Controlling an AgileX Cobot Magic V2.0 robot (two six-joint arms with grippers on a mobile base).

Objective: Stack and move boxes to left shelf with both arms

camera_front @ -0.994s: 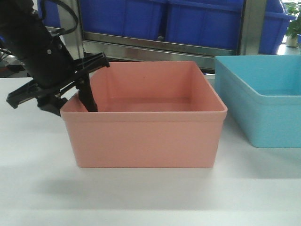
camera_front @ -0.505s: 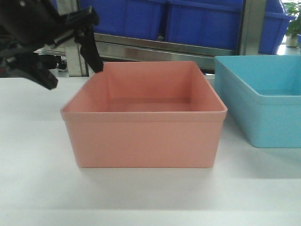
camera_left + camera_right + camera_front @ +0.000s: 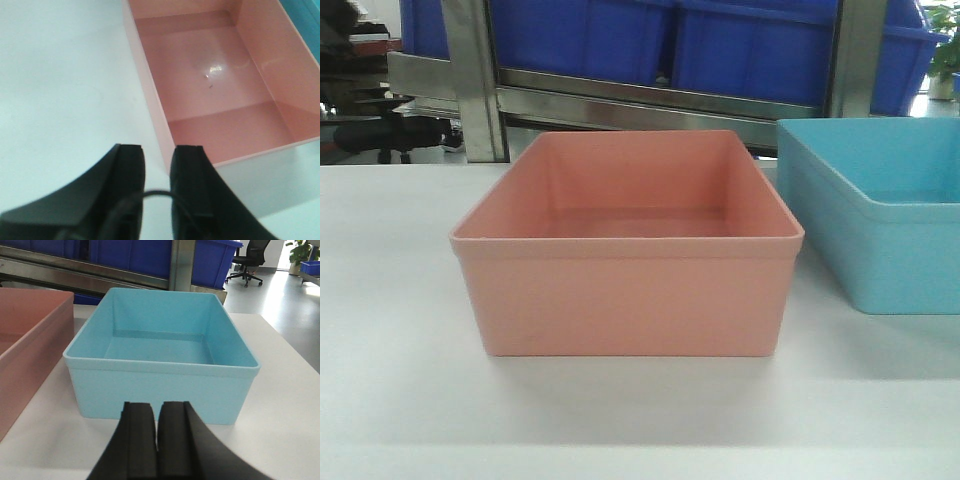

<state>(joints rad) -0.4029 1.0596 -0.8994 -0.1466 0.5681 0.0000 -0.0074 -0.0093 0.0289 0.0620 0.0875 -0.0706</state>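
Left gripper [image 3: 157, 150] is hanging over the white tabletop [image 3: 60, 75], seen in its own wrist view and at the top left corner of the front view; its two black fingers are standing a narrow gap apart and are holding nothing. The salmon pink bin [image 3: 200, 85] is lying ahead and to the right of those fingers, its near corner showing just past the right-hand fingertip and its long side wall running away roughly in line with the gap. The bin's inside is showing bare, with a glint of light on the floor. Right gripper [image 3: 157, 407] is sitting low over the table, fingers pressed together with only a thin seam between them, gripping nothing. The light turquoise blue bin [image 3: 160, 385] is lying directly ahead of it, near wall facing the fingertips, and whether they are touching cannot be told. In the front view only the left gripper is just showing; both bins are resting upright on the tabletop, pink in the centre, blue to its right, close but apart, not stacked. Behind them a steel rack frame [image 3: 650, 105] is carrying dark blue crates [image 3: 750, 50]
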